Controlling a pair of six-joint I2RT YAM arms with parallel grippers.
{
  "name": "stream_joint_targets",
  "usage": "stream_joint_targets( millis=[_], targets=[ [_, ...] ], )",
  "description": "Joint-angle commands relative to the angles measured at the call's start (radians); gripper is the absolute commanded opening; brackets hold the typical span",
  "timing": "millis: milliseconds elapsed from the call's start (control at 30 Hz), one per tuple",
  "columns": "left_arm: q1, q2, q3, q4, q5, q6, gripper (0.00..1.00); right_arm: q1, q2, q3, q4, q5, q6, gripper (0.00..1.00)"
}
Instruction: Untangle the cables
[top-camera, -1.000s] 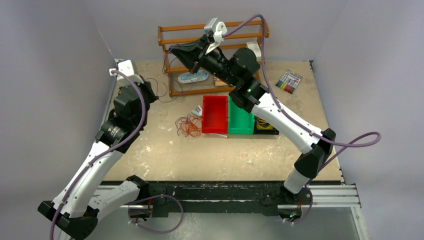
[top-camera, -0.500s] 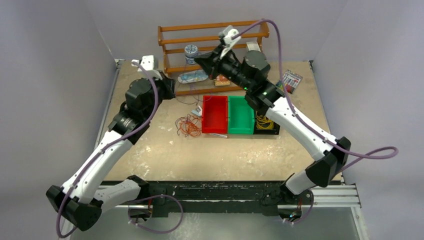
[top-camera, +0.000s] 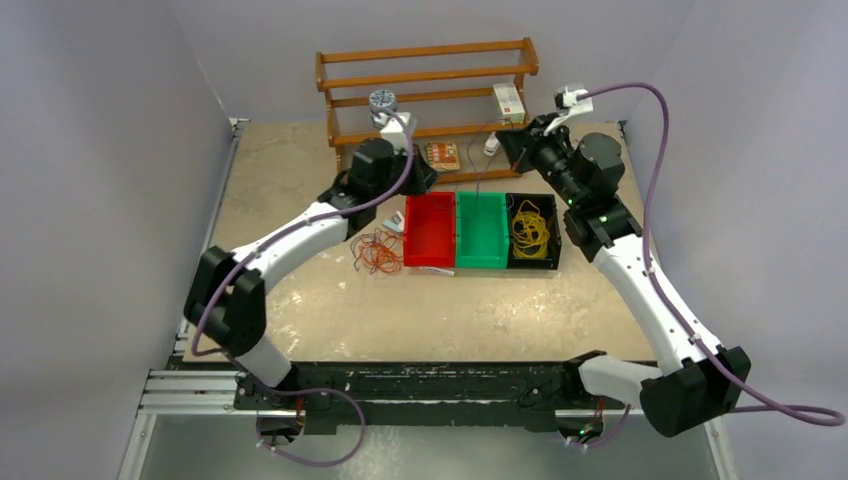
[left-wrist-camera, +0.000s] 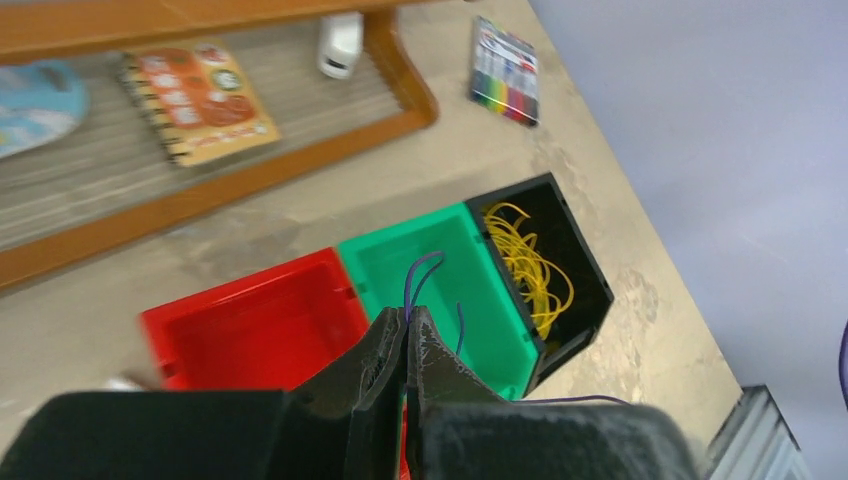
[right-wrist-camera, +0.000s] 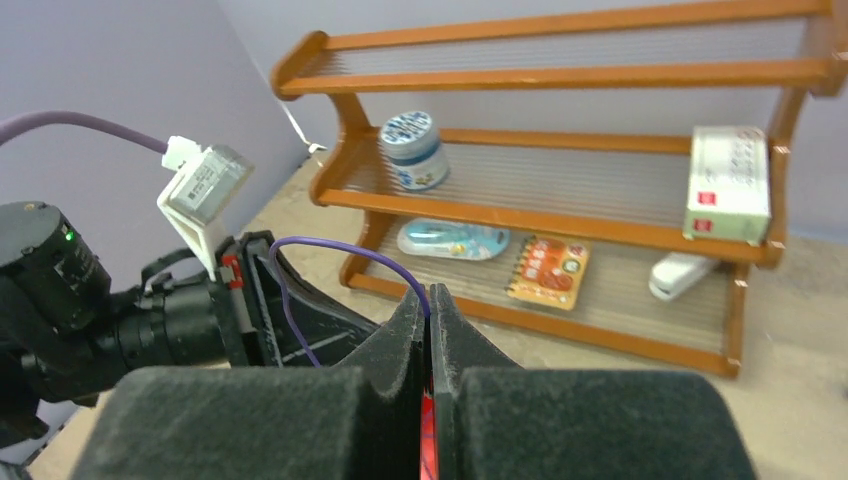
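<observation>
Two hands clamped tight: left hand (left-wrist-camera: 406, 318) and right hand (right-wrist-camera: 429, 300) each pinch the thin purple wire (left-wrist-camera: 412, 272). We've swung both right in the last second. The wire is now over the green plastic bin (top-camera: 481, 262), away from the orange-red wire tangle (top-camera: 378, 250) on the tabletop (top-camera: 450, 310). Looks separated.
</observation>
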Motion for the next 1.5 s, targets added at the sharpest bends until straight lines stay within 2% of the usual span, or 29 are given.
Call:
stream_joint_targets(
  millis=[0,300,700,867,1000,1200,1300,1467],
  targets=[
    [-0.069,0.105,0.119,0.137,0.056,-0.014,0.0,-0.058,-0.04,-0.053,0.011,-0.013,0.059,0.0],
    [-0.12,0.308,0.23,0.174,0.056,-0.023,0.0,-0.163,-0.078,-0.122,-0.024,-0.03,0.062,0.0],
    [-0.127,0.443,0.266,0.177,0.057,-0.02,0.0,-0.179,-0.038,-0.163,-0.018,-0.108,0.026,0.0],
    [-0.128,0.421,0.253,0.151,0.021,-0.005,0.18,-0.18,-0.011,-0.17,-0.017,-0.123,0.013,0.0],
    [-0.128,0.379,0.222,0.145,-0.016,0.014,0.27,-0.179,0.002,-0.175,-0.013,-0.119,0.004,0.0],
    [-0.127,0.324,0.185,0.133,-0.043,0.022,0.35,-0.179,0.016,-0.167,-0.032,-0.086,-0.03,0.0],
    [-0.127,0.297,0.172,0.113,-0.053,0.029,0.43,-0.179,0.019,-0.169,-0.018,-0.062,-0.039,0.0],
    [-0.117,0.2,0.131,0.061,-0.102,0.048,0.45,-0.178,0.055,-0.172,-0.004,-0.103,-0.042,0.0]
  ],
)
